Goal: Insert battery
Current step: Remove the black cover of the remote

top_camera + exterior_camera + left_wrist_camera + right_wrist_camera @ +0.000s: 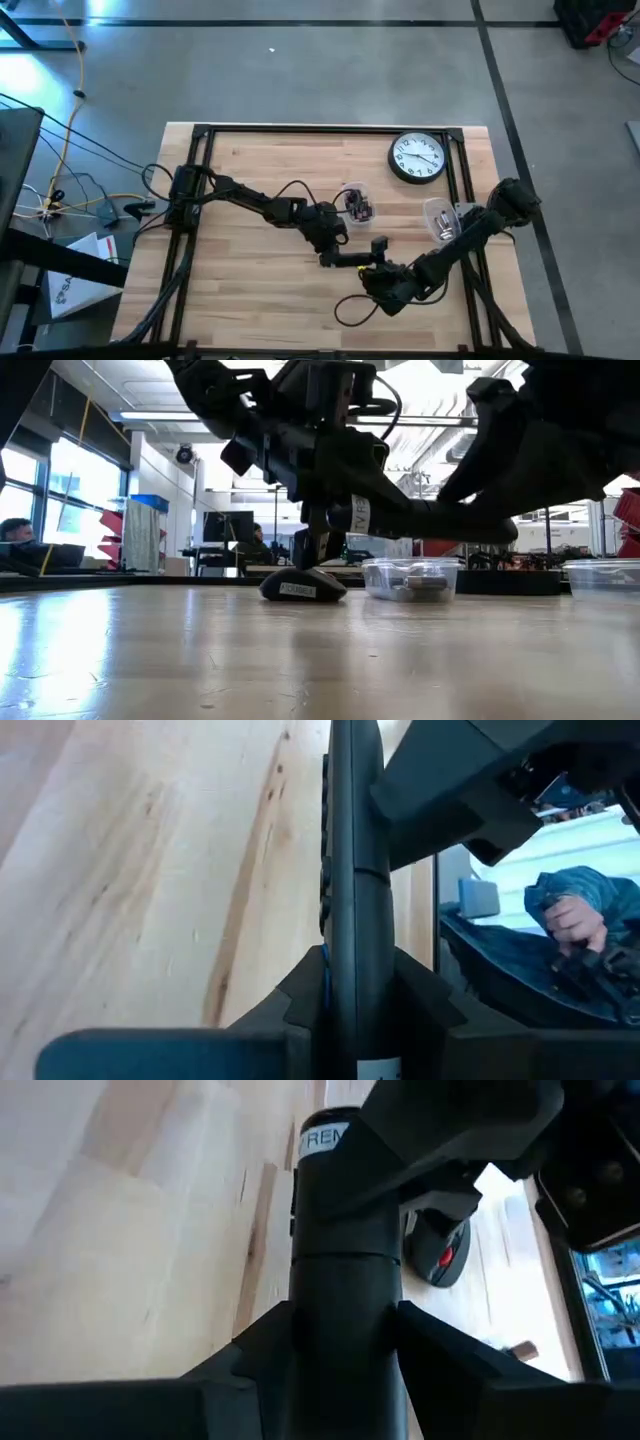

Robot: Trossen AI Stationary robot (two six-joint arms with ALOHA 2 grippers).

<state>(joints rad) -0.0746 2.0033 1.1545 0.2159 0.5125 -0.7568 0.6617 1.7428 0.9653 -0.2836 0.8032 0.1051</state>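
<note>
High cam overhead; low cam table-level; wrist cams close; all share table (pixel 260 290)

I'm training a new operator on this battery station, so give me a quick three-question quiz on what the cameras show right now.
1. True or false: the clock lies at the left arm's side of the table.
2. How many clear plastic tubs are on the table? A) one B) two C) four
3. Fill in: the left gripper and the right gripper are both closed on the same ____.

Key:
1. False. It lies at the far right corner area.
2. B.
3. Dark device, a long bar-shaped item held mid-table between them.
</note>
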